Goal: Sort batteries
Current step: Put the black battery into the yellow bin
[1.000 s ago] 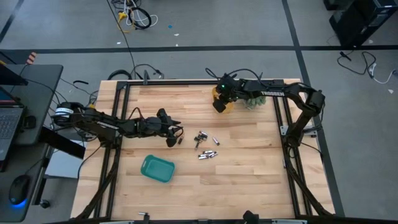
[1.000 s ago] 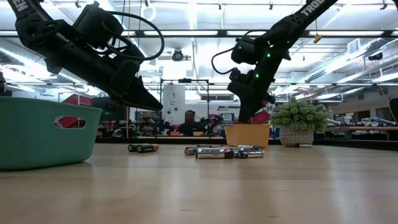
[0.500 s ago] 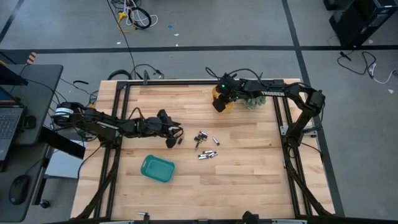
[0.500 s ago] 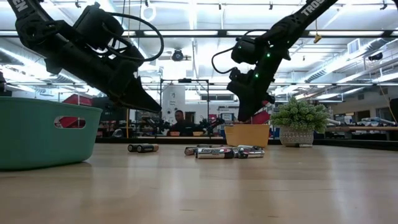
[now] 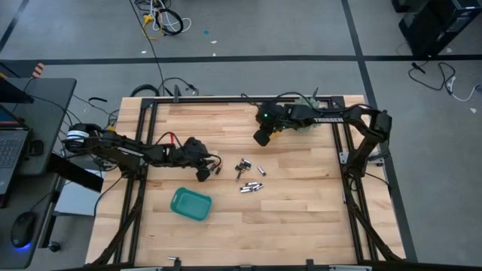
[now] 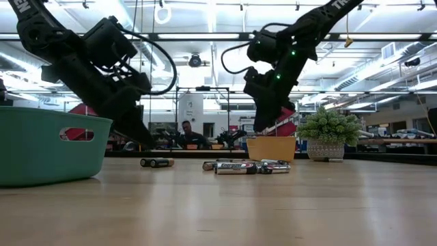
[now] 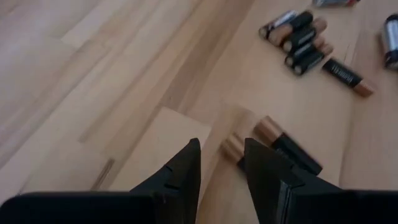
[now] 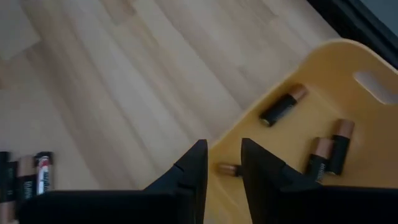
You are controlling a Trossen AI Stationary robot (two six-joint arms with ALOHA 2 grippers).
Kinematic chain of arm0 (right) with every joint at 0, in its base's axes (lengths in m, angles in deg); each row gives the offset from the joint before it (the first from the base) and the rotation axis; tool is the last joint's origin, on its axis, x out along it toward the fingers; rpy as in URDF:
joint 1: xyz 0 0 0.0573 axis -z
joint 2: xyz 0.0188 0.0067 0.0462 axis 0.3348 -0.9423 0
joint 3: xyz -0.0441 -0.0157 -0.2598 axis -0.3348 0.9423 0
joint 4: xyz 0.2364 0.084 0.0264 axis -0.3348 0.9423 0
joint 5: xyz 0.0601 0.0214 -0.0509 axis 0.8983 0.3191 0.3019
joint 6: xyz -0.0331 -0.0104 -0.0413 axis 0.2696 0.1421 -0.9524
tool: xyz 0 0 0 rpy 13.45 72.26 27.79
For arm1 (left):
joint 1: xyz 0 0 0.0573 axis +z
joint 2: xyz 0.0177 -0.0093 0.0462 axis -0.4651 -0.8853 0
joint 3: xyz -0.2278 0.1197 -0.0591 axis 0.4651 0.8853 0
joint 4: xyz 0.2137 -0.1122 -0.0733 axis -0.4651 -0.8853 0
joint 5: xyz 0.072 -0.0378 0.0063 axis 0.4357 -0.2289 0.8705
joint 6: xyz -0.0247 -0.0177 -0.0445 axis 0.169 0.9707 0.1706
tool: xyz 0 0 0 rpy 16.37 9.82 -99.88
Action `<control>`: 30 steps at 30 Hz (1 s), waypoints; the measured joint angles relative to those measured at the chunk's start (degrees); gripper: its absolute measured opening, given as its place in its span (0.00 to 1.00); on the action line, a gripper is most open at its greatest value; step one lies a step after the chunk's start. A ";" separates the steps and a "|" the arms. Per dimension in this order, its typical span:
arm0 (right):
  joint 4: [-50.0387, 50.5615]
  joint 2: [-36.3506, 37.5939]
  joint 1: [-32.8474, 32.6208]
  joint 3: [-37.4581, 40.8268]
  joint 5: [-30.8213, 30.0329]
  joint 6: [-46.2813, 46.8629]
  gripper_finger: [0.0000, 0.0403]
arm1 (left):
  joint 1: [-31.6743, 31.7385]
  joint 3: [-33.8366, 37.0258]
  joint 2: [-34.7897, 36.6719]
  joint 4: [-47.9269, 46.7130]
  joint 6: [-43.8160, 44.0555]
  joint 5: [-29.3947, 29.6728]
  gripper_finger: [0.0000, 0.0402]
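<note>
**Batteries: loose and binned**

I see loose batteries [image 5: 249, 178] lying flat mid-table, black-and-copper cells with a few silvery ones. One pair [image 7: 273, 142] lies apart from the cluster. Four cells [image 8: 283, 106] rest inside the yellow bin [image 8: 348, 68].

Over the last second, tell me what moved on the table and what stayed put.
The right tool has drawn back from over the yellow tray toward the table's middle, empty. The left tool dropped lower beside the lone pair of batteries, also empty. The battery pile and teal bin stayed put.
</note>
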 joint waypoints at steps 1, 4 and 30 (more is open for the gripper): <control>-0.42 0.00 -0.77 0.00 -0.69 0.02 0.21 | 0.00 0.02 0.00 -0.31 0.02 -0.02 0.30; -1.58 0.05 -2.93 0.00 -2.12 0.05 0.20 | 0.00 0.02 0.00 -0.53 0.02 -0.83 0.30; -5.35 0.07 -11.15 0.00 -7.12 1.62 0.19 | -1.03 0.02 0.00 -2.02 -3.89 -4.87 0.54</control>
